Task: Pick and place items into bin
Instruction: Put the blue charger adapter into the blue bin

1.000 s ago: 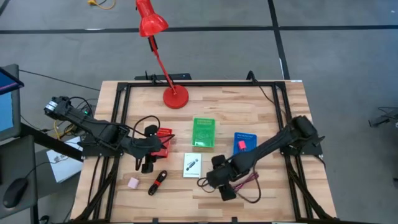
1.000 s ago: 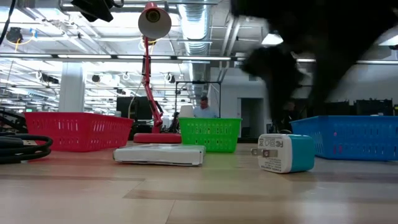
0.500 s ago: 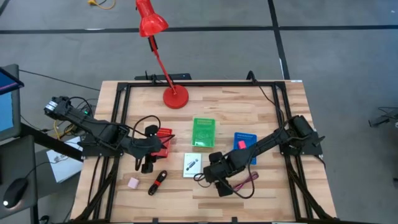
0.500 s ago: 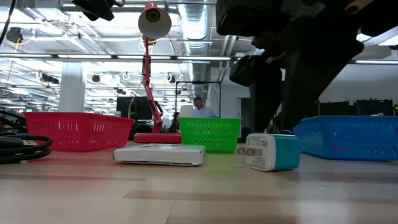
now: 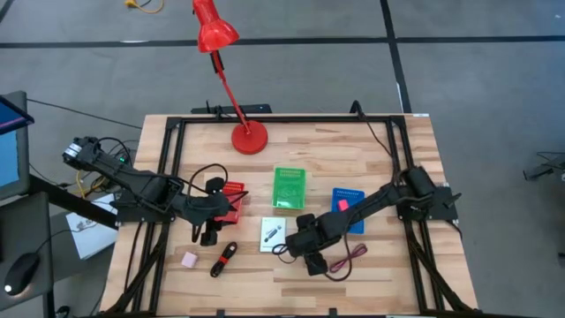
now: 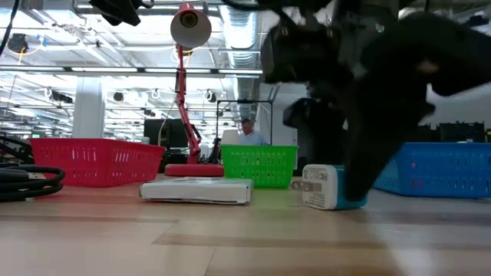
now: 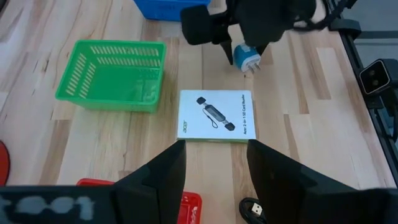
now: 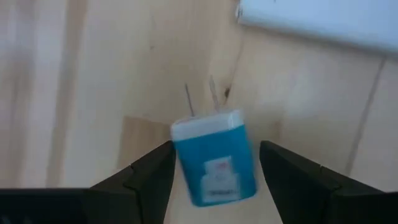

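The blue-white cube [image 8: 214, 158], a plug with two prongs, lies on the table between the open fingers of my right gripper [image 8: 216, 180], which is low over the table's middle [image 5: 309, 249]. The cube also shows in the low view [image 6: 326, 188] and in the left wrist view [image 7: 247, 57]. The white card [image 5: 273, 234] lies flat just left of it. A pink block [image 5: 189, 260] and a black cable with a red strap [image 5: 222, 258] lie near the left front. The dark red cord [image 5: 347, 261] lies right of my right gripper. My left gripper [image 7: 214, 168] hovers open over the red bin [image 5: 232, 196]. My right gripper has its open fingers [image 8: 146, 177] on either side of the blue-white cube, coming at it low and slanting from the table's right. The cube lies on the table with its prongs [image 8: 200, 99] pointing away from the gripper. Whether a finger touches its side I cannot tell.
Three small bins stand across the middle: the red one, a green one [image 5: 289, 188] and a blue one [image 5: 350, 209] with a pink block [image 5: 343, 206] in it. The red lamp's base [image 5: 249, 139] stands at the far side. A black cable [image 6: 23, 184] lies at the left.
My right gripper has moved toward the table's left and a little toward the far edge, coming down around the blue-white cube. The cube has slid a short way left along the table. My left arm has kept still.
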Available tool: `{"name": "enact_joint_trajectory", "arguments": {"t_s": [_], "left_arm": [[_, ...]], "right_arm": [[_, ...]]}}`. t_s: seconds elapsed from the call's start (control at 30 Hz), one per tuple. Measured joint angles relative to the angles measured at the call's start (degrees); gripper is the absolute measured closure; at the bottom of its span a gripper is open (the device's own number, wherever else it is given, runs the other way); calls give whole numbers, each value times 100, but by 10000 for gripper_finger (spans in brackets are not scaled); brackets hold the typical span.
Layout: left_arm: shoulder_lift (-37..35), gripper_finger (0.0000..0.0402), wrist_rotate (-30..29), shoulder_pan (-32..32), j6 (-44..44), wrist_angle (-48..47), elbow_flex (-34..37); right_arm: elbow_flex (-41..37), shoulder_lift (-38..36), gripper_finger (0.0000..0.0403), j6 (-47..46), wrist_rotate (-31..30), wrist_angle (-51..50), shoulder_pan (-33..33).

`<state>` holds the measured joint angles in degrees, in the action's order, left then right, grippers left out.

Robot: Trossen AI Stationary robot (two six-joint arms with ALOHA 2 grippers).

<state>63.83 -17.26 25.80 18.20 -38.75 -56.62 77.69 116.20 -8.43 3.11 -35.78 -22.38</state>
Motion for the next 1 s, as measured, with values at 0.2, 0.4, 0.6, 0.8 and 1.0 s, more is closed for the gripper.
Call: {"name": "enact_joint_trajectory", "arguments": {"t_s": [0.2, 0.4, 0.6, 0.8, 1.0], "left_arm": [[0, 240, -2, -2, 0, -32, 0], [0, 240, -4, 0, 7, -37, 0], [-4, 240, 14, 0, 220, -39, 0], [-7, 240, 48, 0, 245, -52, 0], [-9, 240, 50, 0, 232, -93, 0]], "right_arm": [[9, 78, 192, 248, 234, -91, 22], [67, 5, 265, 247, 341, -217, 102], [367, 2, 266, 67, 296, -797, 197], [812, -6, 262, -386, 147, -2202, 200], [1429, -6, 263, -832, -87, -3839, 136]]}}
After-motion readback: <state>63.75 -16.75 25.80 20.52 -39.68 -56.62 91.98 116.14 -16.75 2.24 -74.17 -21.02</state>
